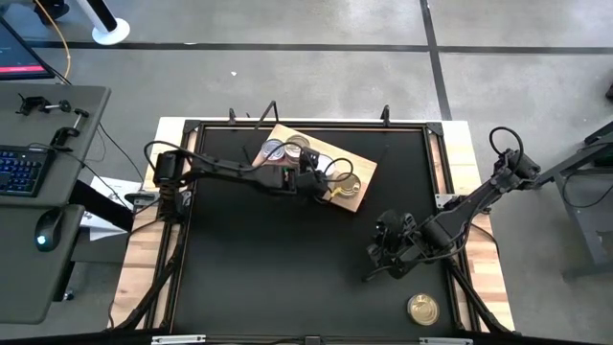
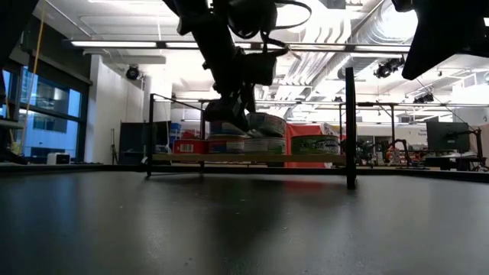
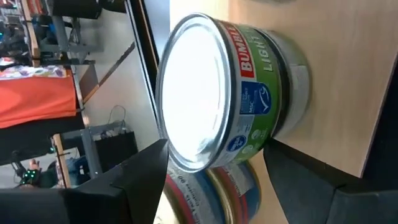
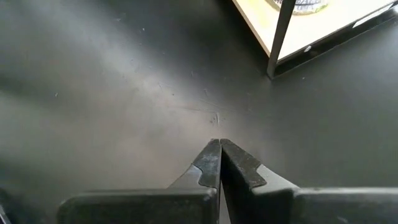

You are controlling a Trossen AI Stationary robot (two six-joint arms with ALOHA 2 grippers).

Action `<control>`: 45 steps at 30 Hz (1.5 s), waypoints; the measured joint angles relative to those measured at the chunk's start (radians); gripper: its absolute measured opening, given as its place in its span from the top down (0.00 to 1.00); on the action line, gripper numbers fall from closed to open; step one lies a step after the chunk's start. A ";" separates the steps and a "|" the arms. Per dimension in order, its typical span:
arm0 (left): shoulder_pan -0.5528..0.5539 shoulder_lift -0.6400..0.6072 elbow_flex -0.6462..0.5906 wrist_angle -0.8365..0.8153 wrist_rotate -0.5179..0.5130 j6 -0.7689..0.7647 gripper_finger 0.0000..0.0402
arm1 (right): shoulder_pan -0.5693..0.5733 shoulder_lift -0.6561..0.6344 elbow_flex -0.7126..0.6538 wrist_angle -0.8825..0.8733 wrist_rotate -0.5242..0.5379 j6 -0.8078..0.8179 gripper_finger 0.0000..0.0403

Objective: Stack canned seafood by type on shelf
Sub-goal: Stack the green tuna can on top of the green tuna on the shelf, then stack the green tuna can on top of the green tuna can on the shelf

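Note:
The light wooden shelf board [image 1: 368, 165] lies aslant at the table's far middle. It carries silver-lidded tins [image 1: 274, 150] and a gold-lidded tin [image 1: 350, 183]. In the left wrist view a silver-lidded, green-labelled tin [image 3: 217, 93] rests by its base on another tin [image 3: 293, 81], which stands on the board [image 3: 348, 74]. A red-labelled tin [image 3: 211, 186] shows nearer. My left gripper [image 3: 216, 149] is open over the board [image 1: 314, 179], one finger on either side of the green tin's near edge. I cannot tell whether it touches. My right gripper [image 4: 219, 149] is shut and empty over the black tabletop at the right [image 1: 383, 254].
One gold-lidded tin [image 1: 422, 308] stands alone on the black tabletop at the table's near right corner, inside the black frame; it also shows in the right wrist view [image 4: 298, 5]. A black frame post [image 2: 351, 126] rises near the board. Bare black tabletop [image 1: 278, 259] lies near and left.

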 joint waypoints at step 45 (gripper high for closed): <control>-0.437 -0.415 -0.553 0.371 0.337 -1.260 0.99 | 0.325 0.252 0.000 0.202 -0.944 0.368 1.00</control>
